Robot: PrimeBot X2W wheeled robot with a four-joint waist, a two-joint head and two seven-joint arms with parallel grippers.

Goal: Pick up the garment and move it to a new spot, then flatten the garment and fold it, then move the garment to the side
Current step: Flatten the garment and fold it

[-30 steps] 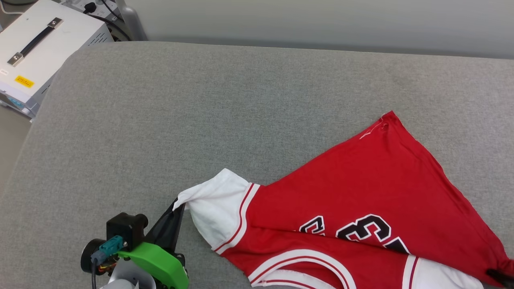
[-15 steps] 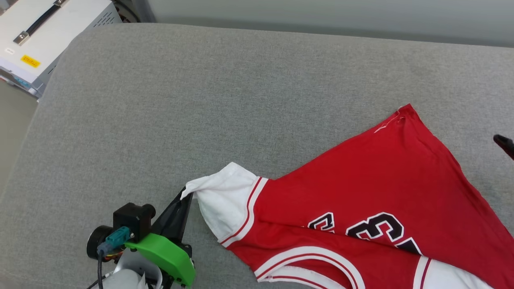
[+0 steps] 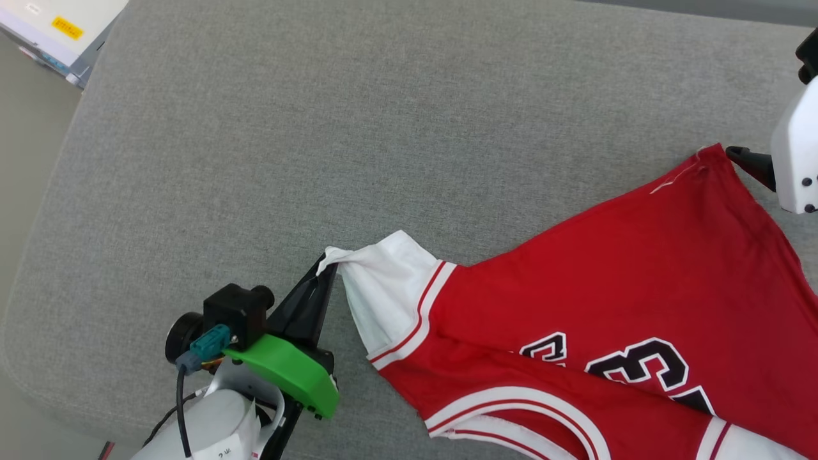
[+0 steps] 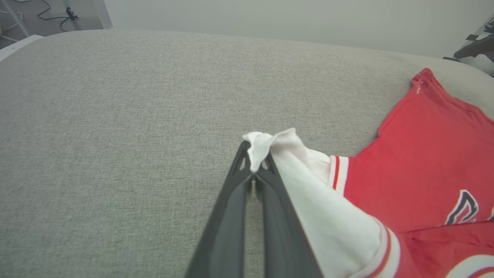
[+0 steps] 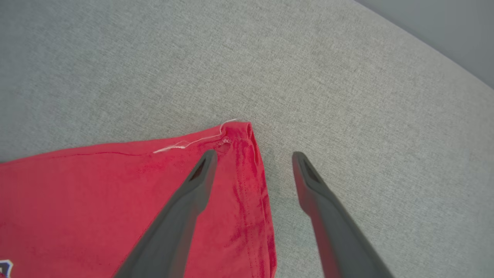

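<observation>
Grey padded surface (image 3: 255, 128) underneath, and the garment (image 3: 607, 268) sprawls across it at four o'clock in the head view. Left gripper (image 3: 327, 267), seven o'clock, fingers pressed together, pinching the white sleeve tip (image 4: 262, 144). Right gripper (image 5: 252, 155), three o'clock, fingers spread wide, straddling the red hem corner (image 5: 239, 133).

A broad grey cushion (image 3: 268, 128) of woven fabric, rounded at its edges, was spread across most of the head view. Beyond its upper left corner a white box (image 3: 38, 19) marked with a yellow sticker (image 3: 67, 27) was seen, with pale floor (image 3: 19, 160) beside it. In the left wrist view a plain wall (image 4: 270, 15) was shown behind the cushion, and dark cables (image 4: 68, 13) were seen at upper left.
</observation>
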